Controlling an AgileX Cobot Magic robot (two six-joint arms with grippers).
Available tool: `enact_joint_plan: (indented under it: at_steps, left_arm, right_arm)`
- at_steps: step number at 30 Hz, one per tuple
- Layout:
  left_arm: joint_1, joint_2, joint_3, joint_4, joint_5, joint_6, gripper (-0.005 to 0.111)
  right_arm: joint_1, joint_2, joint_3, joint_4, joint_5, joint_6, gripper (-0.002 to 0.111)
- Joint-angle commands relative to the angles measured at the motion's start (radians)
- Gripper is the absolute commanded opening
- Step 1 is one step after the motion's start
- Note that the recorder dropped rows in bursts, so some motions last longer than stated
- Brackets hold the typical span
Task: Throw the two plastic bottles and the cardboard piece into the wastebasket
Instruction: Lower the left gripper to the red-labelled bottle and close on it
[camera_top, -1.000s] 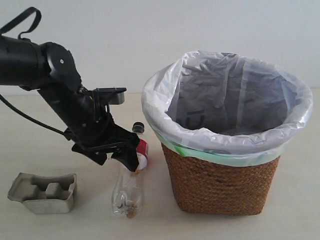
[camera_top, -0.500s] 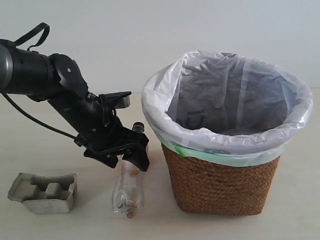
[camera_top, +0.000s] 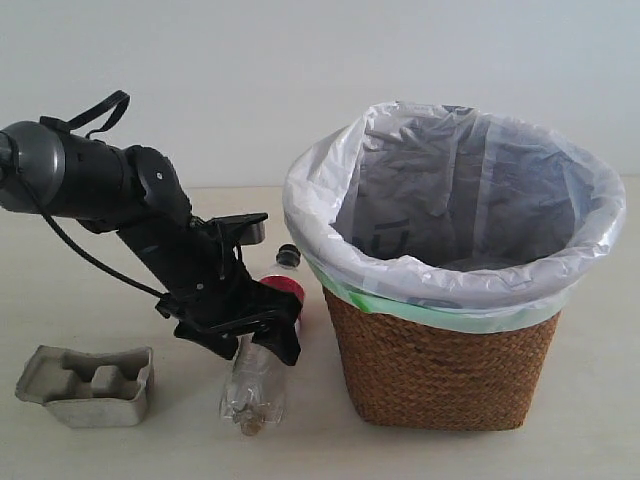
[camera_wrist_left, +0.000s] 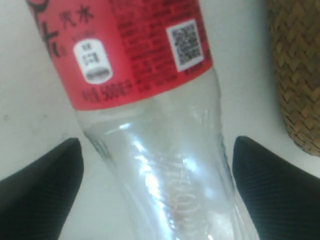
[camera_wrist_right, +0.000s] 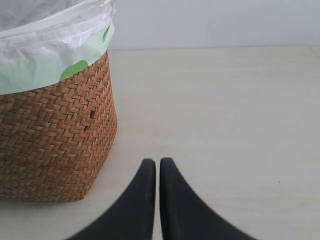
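Claw of left arm (camera_wrist_left: 157, 144) wide open, straddling red-label bottle (camera_wrist_left: 135, 55).

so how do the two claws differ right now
The left claw is open; the right claw is shut, fingers pressed together. The left claw straddles the red-label bottle lying on the table; the right claw holds nothing, beside the basket. Both have black tapered fingers.

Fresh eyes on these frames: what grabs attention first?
The big white-lined wicker wastebasket dominates the right. Just left of it, the left gripper straddles a red-label bottle lying on the table, jaws open. A grey cardboard tray sits at far left.
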Motion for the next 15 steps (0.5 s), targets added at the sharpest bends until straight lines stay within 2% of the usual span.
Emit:
enact_joint_plan:
  at_steps: [1, 4, 7, 10, 15]
  left_arm:
    - [-0.005, 0.002, 0.004, -0.005, -0.025, -0.002, 0.075]
    - [-0.005, 0.002, 0.004, -0.007, -0.047, -0.002, 0.067]
    - [-0.005, 0.002, 0.004, -0.009, -0.067, -0.002, 0.049]
    - [-0.005, 0.002, 0.004, 0.003, -0.062, 0.012, 0.004]
    - [0.036, -0.057, 0.004, 0.043, -0.053, -0.016, 0.004]
  right_arm:
    - [-0.006, -0.005, 0.000, -0.006, -0.005, -0.004, 0.000]
    - [-0.006, -0.005, 0.000, -0.006, -0.005, -0.004, 0.000]
    - [-0.006, -0.005, 0.000, -0.006, -0.005, -0.004, 0.000]
    - [-0.006, -0.005, 0.000, -0.006, -0.005, -0.004, 0.000]
    - [-0.006, -0.005, 0.000, -0.006, -0.005, -0.004, 0.000]
